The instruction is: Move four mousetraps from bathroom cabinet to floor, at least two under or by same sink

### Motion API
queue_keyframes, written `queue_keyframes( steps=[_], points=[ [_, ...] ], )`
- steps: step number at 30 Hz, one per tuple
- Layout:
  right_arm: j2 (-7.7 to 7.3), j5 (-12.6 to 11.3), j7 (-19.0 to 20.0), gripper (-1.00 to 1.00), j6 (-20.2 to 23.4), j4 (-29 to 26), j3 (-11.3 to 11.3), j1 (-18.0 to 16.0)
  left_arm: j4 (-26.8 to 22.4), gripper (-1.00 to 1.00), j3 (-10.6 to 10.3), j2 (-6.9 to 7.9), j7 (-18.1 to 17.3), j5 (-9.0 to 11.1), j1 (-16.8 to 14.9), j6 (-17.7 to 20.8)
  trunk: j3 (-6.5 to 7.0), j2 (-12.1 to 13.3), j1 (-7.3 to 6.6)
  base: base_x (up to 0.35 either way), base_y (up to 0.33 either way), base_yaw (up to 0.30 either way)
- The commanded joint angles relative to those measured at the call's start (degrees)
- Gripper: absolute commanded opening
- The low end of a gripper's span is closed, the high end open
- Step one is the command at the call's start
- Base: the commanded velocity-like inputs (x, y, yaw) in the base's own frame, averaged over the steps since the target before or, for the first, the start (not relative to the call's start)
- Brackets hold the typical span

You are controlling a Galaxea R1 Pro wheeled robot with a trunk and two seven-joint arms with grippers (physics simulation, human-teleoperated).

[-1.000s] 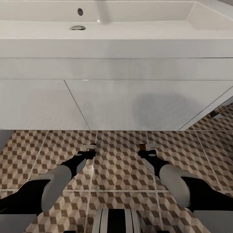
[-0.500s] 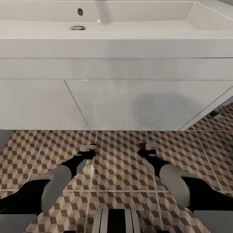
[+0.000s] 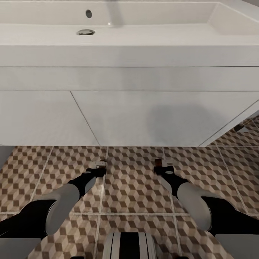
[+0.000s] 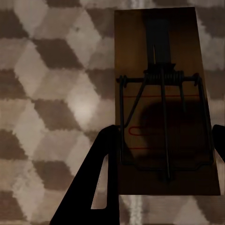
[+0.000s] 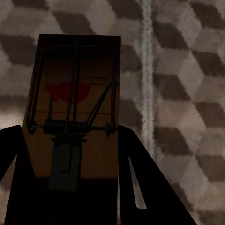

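Observation:
Each gripper holds one mousetrap low over the bathroom floor (image 3: 131, 183), just in front of the white sink (image 3: 151, 34) and its vanity (image 3: 144, 115). My left gripper (image 3: 98, 167) is shut on a mousetrap (image 3: 102, 164). In the left wrist view, that brown board (image 4: 164, 93) with wire spring sits between the black fingers (image 4: 101, 178) of the left gripper (image 4: 161, 159). My right gripper (image 3: 162, 168) is shut on another mousetrap (image 3: 157, 163). The right wrist view shows this board and its red spot (image 5: 77, 98), with the right gripper (image 5: 70, 164) flanking it. The cabinet is out of view.
The vanity front spans the head view as a wall close ahead. A small dark object (image 3: 239, 127) lies on the tiles by the vanity's right corner; I cannot tell what it is. Patterned tiles stretch around both arms, and the robot's base (image 3: 129, 246) is at the lower edge.
I have moved very slightly forward, so the sink sits a little lower in the picture. Both arms and their mousetraps hold the same places.

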Motion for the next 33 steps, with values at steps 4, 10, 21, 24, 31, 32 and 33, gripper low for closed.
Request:
queue_keyframes(
  steps=[4, 10, 21, 24, 31, 32, 33],
  points=[
    [0.01, 0.3, -0.1, -1.0, -0.2, 0.1, -0.5, 0.0, 0.0, -1.0, 0.4, -0.03, 0.2, -0.6, 0.0, 0.3, -0.03, 0.0, 0.01, 0.225, 0.0, 0.0],
    [0.01, 0.3, 0.0, -1.0, -0.2, 0.1, -0.5, 0.0, -0.1, -1.0, 0.4, -0.04, 0.2, -0.6, 0.0, 0.2, -0.03, 0.0, 0.01, 0.079, 0.0, 0.0],
    [-0.07, 0.2, -0.1, -1.0, -0.2, 0.1, -0.6, 0.0, -0.6, -1.0, 0.5, -0.02, 0.2, -0.6, 0.0, 0.3, -0.03, 0.0, 0.01, 0.008, 0.0, 0.0],
    [-0.07, 0.1, -0.1, -1.0, -0.2, 0.1, -0.6, 0.0, -0.7, -1.0, 0.6, 0.02, 0.2, -0.6, 0.0, 0.4, -0.03, 0.0, 0.01, 0.0, 0.0, 0.0],
    [-0.11, 0.0, -0.1, -1.0, -0.2, 0.6, -0.6, 0.0, -0.8, -1.0, 0.7, 0.02, 0.2, -0.5, 0.0, 0.9, -0.03, 0.0, 0.01, 0.0, 0.0, 0.0],
    [-0.12, 0.0, -0.1, -1.0, -0.2, 0.6, -0.6, 0.0, -0.8, -1.0, 0.7, 0.03, 0.2, -0.5, 0.0, 1.0, -0.03, 0.0, 0.01, 0.0, 0.0, 0.0],
    [-0.14, 0.0, -0.1, -1.0, -0.2, 0.6, -0.6, 0.0, -0.8, -1.0, 0.7, 0.04, 0.2, -0.5, 0.0, 1.0, -0.03, 0.0, 0.01, 0.0, 0.0, 0.0]
  ],
)
